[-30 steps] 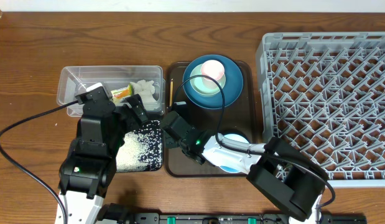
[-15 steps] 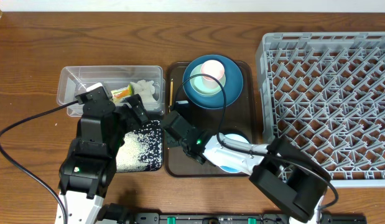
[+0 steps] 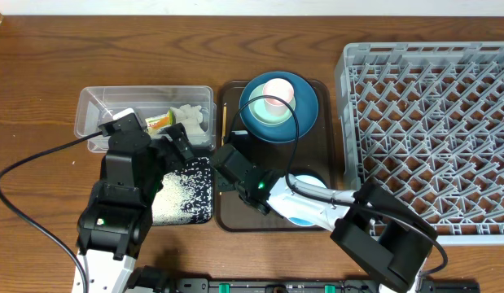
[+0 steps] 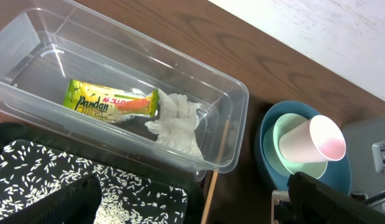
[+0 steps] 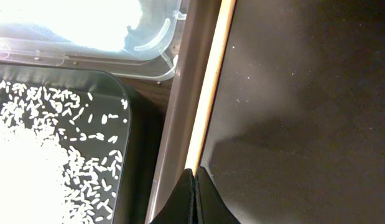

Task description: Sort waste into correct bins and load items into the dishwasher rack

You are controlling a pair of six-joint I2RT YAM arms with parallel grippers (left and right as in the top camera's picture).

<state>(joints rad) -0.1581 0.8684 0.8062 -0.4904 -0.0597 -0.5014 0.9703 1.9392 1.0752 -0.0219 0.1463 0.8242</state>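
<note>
**Chopstick next**

The rack (image 3: 431,122) stands bare. Wrapper (image 4: 111,104) and napkin (image 4: 176,121) lie in the clear tub (image 4: 30,37), the left gripper (image 4: 192,186) wide open nearby. The right gripper (image 5: 195,174), pinched shut, touches the end of a chopstick (image 5: 209,87) at the rim of the tray (image 5: 178,93) — next, likely, a proper hold and lift.

Brown serving tray (image 3: 330,146) flat on wooden table (image 3: 40,73) — pale wall (image 4: 341,25) beyond edge.
</note>
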